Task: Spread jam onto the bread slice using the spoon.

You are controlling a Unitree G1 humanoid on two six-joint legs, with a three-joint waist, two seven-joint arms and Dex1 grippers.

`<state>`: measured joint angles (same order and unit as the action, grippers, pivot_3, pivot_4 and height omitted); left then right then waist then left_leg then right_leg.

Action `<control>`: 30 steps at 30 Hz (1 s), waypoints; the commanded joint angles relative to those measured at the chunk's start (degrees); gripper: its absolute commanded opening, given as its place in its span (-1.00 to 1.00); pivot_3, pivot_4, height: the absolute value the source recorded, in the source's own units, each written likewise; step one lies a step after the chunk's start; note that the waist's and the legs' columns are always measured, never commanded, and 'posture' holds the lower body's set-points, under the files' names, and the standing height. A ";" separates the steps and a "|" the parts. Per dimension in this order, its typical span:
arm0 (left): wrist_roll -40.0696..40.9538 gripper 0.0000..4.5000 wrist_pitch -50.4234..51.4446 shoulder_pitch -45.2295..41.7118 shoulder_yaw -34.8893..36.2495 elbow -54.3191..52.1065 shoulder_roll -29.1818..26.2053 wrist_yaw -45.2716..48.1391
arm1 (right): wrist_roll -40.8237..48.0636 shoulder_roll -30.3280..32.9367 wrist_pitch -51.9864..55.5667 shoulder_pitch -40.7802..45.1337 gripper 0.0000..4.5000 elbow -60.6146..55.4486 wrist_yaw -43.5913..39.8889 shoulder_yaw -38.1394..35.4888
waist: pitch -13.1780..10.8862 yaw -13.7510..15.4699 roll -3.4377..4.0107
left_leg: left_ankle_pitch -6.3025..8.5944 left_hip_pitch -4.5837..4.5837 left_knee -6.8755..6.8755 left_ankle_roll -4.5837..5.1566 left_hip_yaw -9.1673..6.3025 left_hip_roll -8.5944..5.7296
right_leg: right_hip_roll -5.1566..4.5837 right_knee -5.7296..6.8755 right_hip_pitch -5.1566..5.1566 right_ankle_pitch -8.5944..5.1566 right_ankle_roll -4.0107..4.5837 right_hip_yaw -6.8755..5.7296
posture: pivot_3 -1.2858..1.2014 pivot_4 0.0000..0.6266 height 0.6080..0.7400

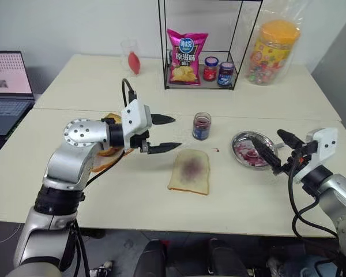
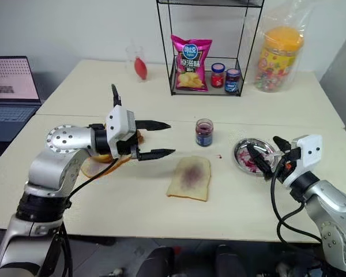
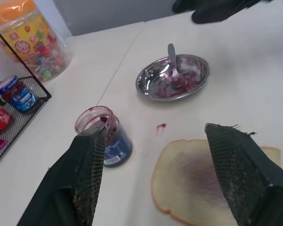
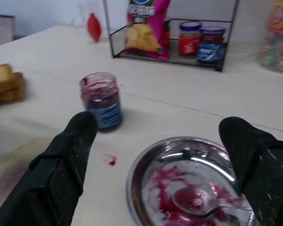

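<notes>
Left claw [image 1: 166,134] spread wide, empty above counter [image 1: 132,196], bread slice [image 1: 190,171] smeared purple, jam [image 1: 201,126] jar behind, spoon [image 3: 173,64] apparently lying in steel dish [image 3: 151,77], right claw [image 2: 266,153] released beside it

office-like test room: pale tables [image 1: 230,190], open laptop [image 1: 8,92], bare wall.
</notes>
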<state>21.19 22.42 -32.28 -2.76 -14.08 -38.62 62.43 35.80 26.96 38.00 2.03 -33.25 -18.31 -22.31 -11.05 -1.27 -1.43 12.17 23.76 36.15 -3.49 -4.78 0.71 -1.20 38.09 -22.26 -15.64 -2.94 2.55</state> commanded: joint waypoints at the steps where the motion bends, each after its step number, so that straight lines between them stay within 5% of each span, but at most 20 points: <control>1: 1.10 0.90 2.56 2.50 -0.60 -11.04 -0.89 -2.73 | 1.61 -3.03 -1.74 0.33 1.00 3.68 4.90 -6.43 | 0.00 0.07 0.01 | 0.00 0.00 0.01 0.00 0.03 -0.02 | -0.02 -0.01 0.00 0.03 -0.01 0.04 | 0.03 -0.52 1.00; 8: -0.12 1.00 3.44 3.94 -7.66 -13.82 1.67 -3.60 | 4.00 -4.24 -4.00 2.12 1.00 14.69 2.52 -9.52 | 0.08 -0.43 0.17 | -0.01 -0.23 -0.05 0.03 0.14 0.03 | 0.06 0.11 0.04 0.04 0.07 0.15 | 0.03 -0.52 1.00; 16: -6.44 1.00 -4.58 0.93 -12.04 -6.51 2.82 -2.25 | 6.44 -4.81 -4.14 13.97 1.00 37.65 -1.73 -9.07 | 0.09 -0.69 0.21 | -0.11 -0.52 -0.07 0.19 0.35 0.04 | 0.13 0.44 0.06 -0.02 0.08 0.40 | 0.03 -0.52 1.00; 30: -4.49 1.00 -0.44 1.33 -11.53 -8.47 4.65 -4.34 | 9.19 -4.28 -1.86 20.60 1.00 49.22 -8.02 -8.31 | 0.06 -0.76 0.27 | -0.11 -0.80 -0.10 0.20 0.73 0.03 | 0.16 0.77 0.01 -0.10 -0.02 0.90 | 0.03 -0.52 1.00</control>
<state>15.58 21.25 -30.57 -15.46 -20.15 -34.25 59.06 44.00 22.09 36.74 20.70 15.69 -25.06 -30.20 -11.00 -2.02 -1.16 12.07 22.94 36.05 -3.30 -3.96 0.73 -1.05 38.85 -22.25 -15.73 -2.98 3.53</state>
